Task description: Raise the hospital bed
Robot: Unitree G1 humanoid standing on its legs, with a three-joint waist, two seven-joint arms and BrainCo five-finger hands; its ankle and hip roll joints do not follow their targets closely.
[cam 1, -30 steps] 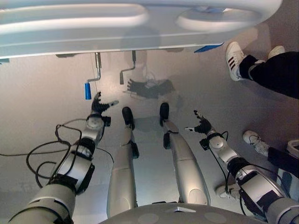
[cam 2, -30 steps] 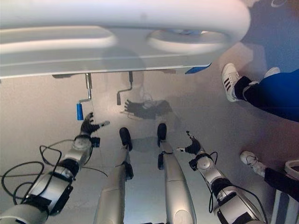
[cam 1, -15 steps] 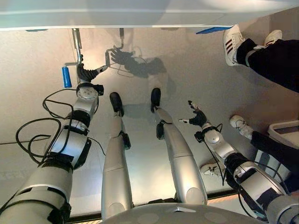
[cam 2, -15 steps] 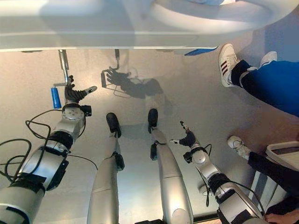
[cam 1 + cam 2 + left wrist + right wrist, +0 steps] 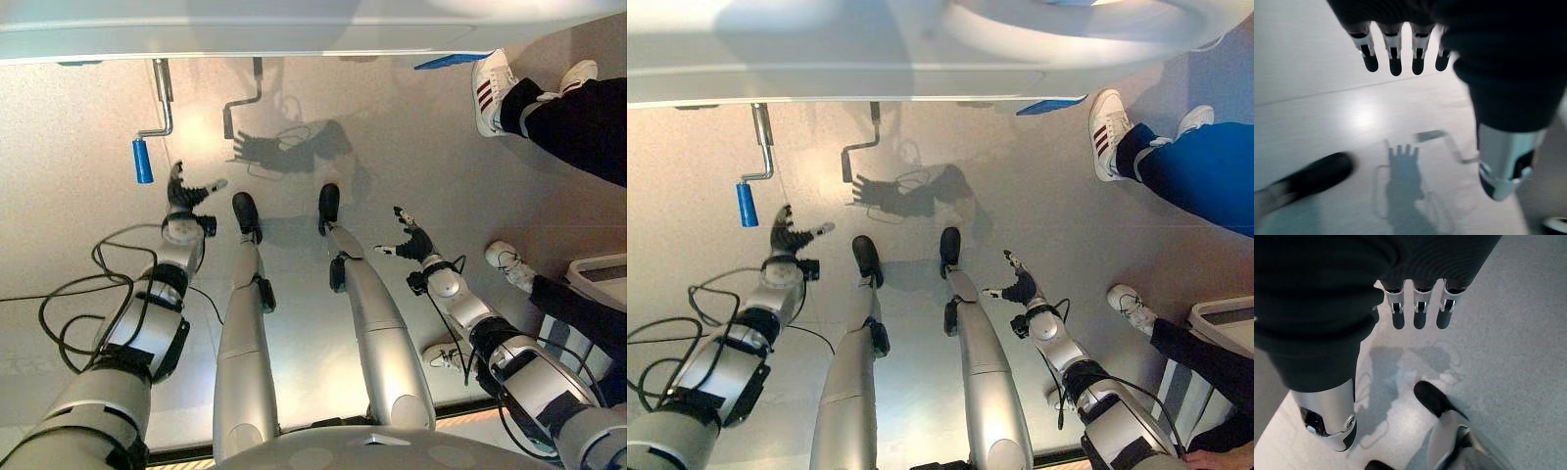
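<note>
The white foot end of the hospital bed (image 5: 294, 34) runs along the far side. One metal crank hangs under it. The crank has a blue handle (image 5: 142, 161), also seen as the blue handle (image 5: 747, 204). The crank casts a dark shadow. My left hand (image 5: 181, 196) is open just short of the blue handle and a little to its right, touching nothing; its straight fingers (image 5: 1395, 54) show over bare floor. My right hand (image 5: 411, 241) hangs open low on the right, its fingers (image 5: 1419, 313) straight and holding nothing.
A person stands at the right, with one white striped shoe (image 5: 490, 90) near the bed's corner and another shoe (image 5: 510, 266) close to my right arm. A white bin (image 5: 600, 282) stands at the right edge. A blue tab (image 5: 449, 62) sticks out under the bed.
My left hand has drawn back from beside the blue crank handle toward me. The right hand has hardly moved.
</note>
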